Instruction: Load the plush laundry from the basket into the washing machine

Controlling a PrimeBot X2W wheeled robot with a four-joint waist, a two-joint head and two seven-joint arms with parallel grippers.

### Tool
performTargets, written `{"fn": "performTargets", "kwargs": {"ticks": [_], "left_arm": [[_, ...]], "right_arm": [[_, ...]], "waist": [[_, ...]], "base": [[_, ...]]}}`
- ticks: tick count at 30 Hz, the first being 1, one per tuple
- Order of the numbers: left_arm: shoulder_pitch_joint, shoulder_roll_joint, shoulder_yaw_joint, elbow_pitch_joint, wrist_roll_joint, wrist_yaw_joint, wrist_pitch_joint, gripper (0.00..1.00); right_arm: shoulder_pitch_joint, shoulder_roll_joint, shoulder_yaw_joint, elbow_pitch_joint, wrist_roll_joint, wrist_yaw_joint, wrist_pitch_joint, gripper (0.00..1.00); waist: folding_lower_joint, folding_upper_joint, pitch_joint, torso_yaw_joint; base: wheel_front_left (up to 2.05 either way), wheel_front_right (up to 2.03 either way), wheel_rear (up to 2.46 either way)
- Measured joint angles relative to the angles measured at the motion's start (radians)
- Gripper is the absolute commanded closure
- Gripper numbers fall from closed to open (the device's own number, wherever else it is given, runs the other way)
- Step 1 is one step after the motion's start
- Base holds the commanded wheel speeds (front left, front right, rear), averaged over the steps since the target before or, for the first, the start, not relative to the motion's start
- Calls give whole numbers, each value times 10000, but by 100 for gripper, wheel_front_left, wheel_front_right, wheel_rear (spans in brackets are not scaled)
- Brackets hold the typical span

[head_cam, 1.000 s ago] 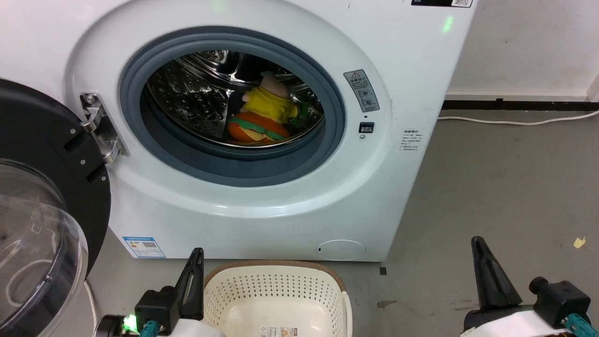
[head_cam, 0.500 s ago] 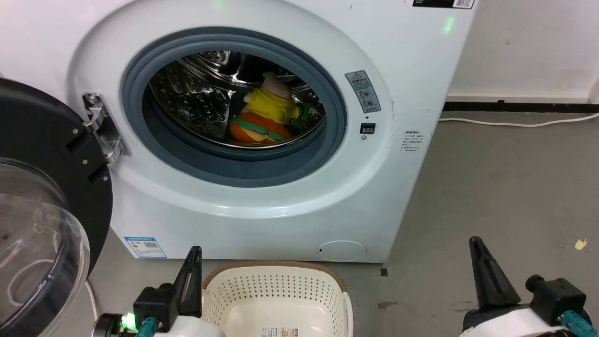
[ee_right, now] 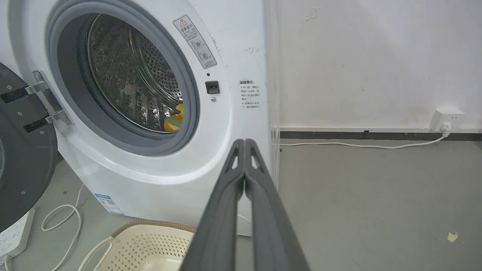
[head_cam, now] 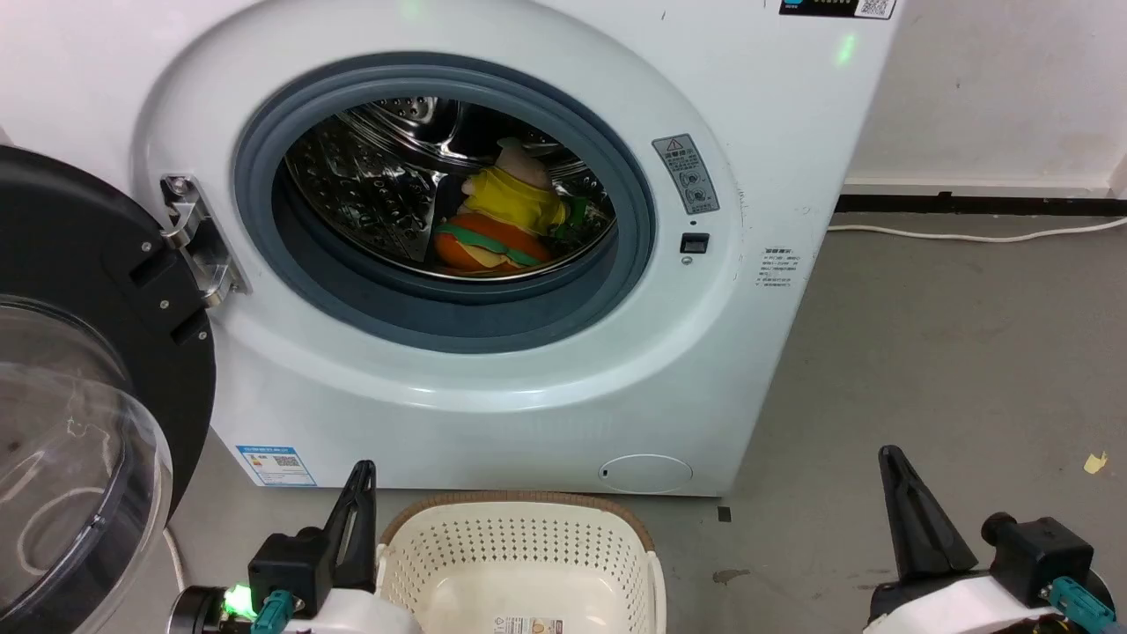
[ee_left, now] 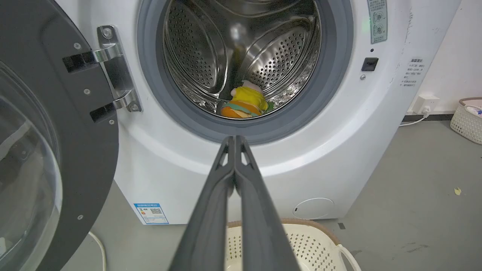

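The plush laundry (head_cam: 502,220) lies inside the steel drum of the washing machine (head_cam: 493,387), pink head up, orange base down; the left wrist view also catches the plush laundry (ee_left: 246,103), and a sliver of the plush laundry (ee_right: 174,122) peeks past the grey ring. The black-framed door (head_cam: 79,396) hangs open at the left. The cream basket (head_cam: 519,563) sits on the floor before the washer, with only a sticker on its floor. My left gripper (head_cam: 361,471) is shut beside the basket's left rim. My right gripper (head_cam: 889,458) is shut over bare floor at the right.
A white cable (head_cam: 968,231) runs along the wall's base to a socket (ee_right: 446,118). A power strip (ee_right: 13,233) and looped cord lie left of the washer. Another pale basket (ee_left: 467,118) stands by the far wall. A yellow scrap (head_cam: 1093,461) lies on the grey floor.
The whole head view has slid slightly, so the camera moved. Both grippers sit a little farther left in it. The plush has not moved.
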State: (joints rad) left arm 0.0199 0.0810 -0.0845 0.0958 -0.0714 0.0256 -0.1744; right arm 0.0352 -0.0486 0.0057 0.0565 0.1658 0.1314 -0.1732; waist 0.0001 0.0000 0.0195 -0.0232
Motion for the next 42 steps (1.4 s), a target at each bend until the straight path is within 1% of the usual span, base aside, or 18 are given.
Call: {"fn": "performTargets", "kwargs": {"ticks": [42], "left_arm": [[-27,-105,385,-431,299,-109,861,100]], "right_arm": [[-89,0,-15,-255,-794,0,840,100]], "waist": [[0,0,-97,116]], "base": [[0,0,0]]}}
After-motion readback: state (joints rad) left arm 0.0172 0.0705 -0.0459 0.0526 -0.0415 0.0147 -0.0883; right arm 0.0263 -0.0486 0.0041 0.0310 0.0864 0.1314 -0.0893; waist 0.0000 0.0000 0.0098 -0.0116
